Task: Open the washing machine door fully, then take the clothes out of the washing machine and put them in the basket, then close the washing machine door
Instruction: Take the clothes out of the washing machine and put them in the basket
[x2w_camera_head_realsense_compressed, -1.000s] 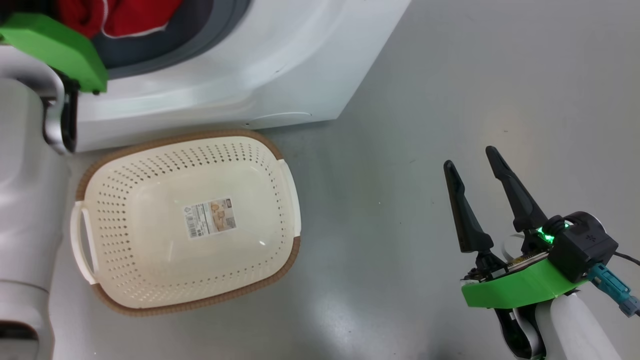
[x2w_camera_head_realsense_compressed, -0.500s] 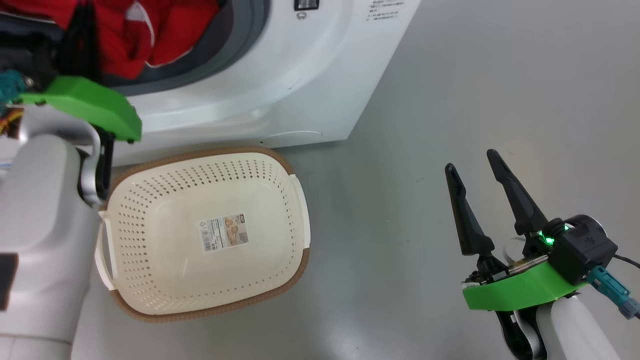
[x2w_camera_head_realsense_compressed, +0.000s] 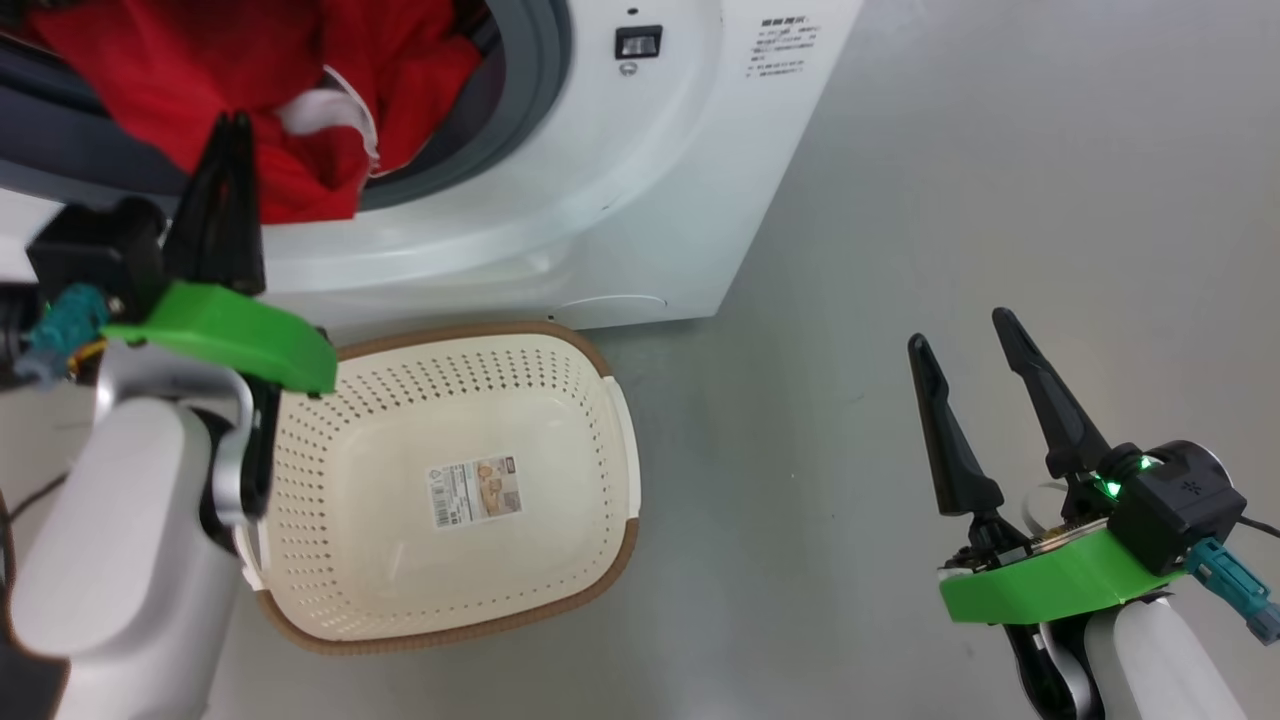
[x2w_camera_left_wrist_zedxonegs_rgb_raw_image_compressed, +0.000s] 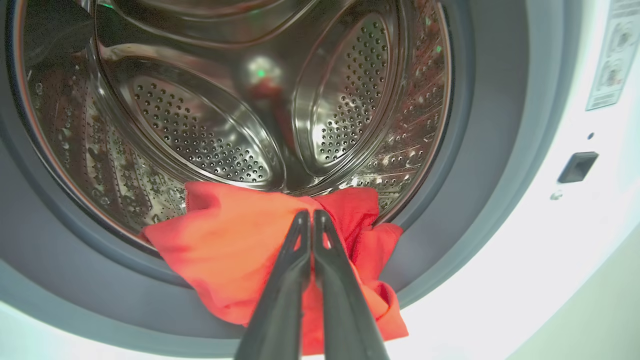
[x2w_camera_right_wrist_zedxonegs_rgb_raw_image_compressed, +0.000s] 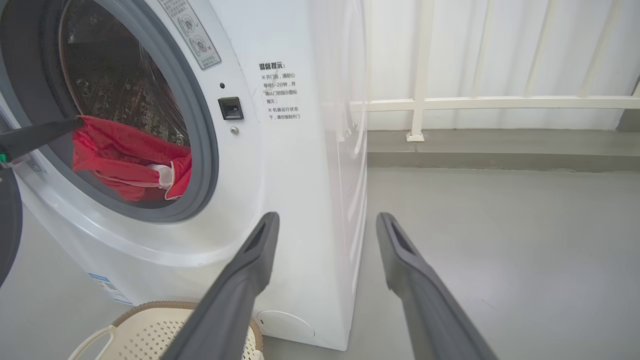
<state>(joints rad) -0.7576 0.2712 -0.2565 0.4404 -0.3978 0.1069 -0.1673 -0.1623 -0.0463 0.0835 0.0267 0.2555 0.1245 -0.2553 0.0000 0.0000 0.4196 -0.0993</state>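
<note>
Room: grey floor (x2w_camera_head_realsense_compressed: 900, 150), pale wall with a cream railing (x2w_camera_right_wrist_zedxonegs_rgb_raw_image_compressed: 480, 102) behind the washing machine (x2w_camera_head_realsense_compressed: 650, 200).
Landmark: washing machine; opening uncovered, steel drum (x2w_camera_left_wrist_zedxonegs_rgb_raw_image_compressed: 200, 125) bare except at its front lip.
Clothes (x2w_camera_left_wrist_zedxonegs_rgb_raw_image_compressed: 235, 250): red bundle with white trim, lying over the grey seal (x2w_camera_left_wrist_zedxonegs_rgb_raw_image_compressed: 480, 150) at the bottom of the machine's opening, partly hanging outside.
Left tool (x2w_camera_head_realsense_compressed: 232, 125): at the machine's opening, fingers pressed together; the red cloth appears pinched at the tips, its edge drawn taut toward them in the right wrist view.
Right tool (x2w_camera_head_realsense_compressed: 958, 330): well off the machine's right side, above the floor, fingers spread wide, holding nothing.
Basket (x2w_camera_head_realsense_compressed: 600, 365): on the floor just in front of the machine, below the opening; only its paper label inside.
Change: head camera has shifted, so the picture's drift is not the things moving. Against the basket, though, the left arm has drawn back from the machine, and more red cloth now lies over the seal.
Meaning: judged as extraction under way; the bundle is coming out, nothing is in the basket yet.
Next: carry the bundle over the basket and release.
Risk: cloth may snag on the seal.
</note>
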